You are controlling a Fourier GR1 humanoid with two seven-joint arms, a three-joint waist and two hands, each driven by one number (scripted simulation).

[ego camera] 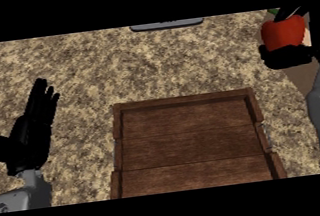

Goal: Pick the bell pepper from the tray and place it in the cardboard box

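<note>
The right hand (pixel 288 56) is curling round the red bell pepper (pixel 284 32) at two o'clock, well apart from the wooden tray (pixel 184 102). The left hand (pixel 35 126) is resting with fingers spread at nine o'clock. The cardboard box is barely showing. Risk: the pepper slipping out during transfer.

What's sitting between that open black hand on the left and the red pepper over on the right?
In the head view, only speckled counter lies between the left hand and the bell pepper; the wooden tray sits just below that line.
</note>
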